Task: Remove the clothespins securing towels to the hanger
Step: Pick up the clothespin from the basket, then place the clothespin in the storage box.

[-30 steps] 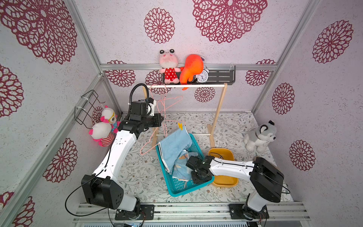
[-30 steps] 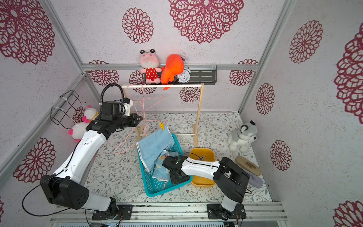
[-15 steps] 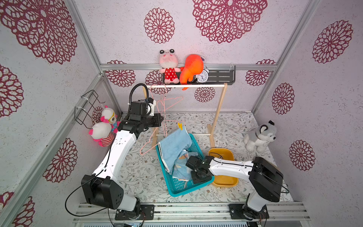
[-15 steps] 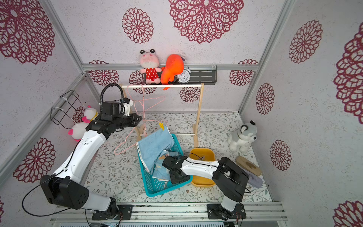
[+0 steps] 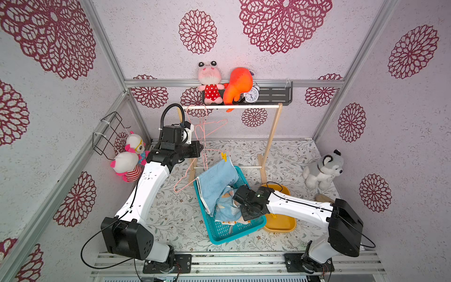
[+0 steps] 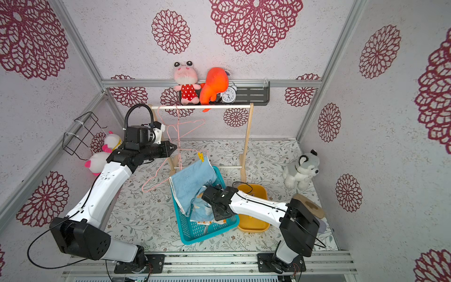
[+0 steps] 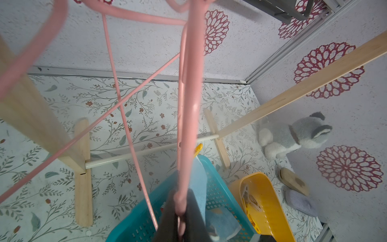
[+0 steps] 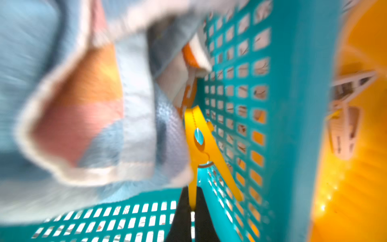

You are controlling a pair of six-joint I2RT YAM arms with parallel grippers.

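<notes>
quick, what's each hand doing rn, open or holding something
Left hand: closed on the pink hanger.
Right hand: closed on a yellow clothespin.

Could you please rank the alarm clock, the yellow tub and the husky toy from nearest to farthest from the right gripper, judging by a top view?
From the right gripper, down in the basket:
1. Yellow tub, just beside it on the floor.
2. Husky toy, by the right wall.
3. Alarm clock, up on the back shelf.
</notes>
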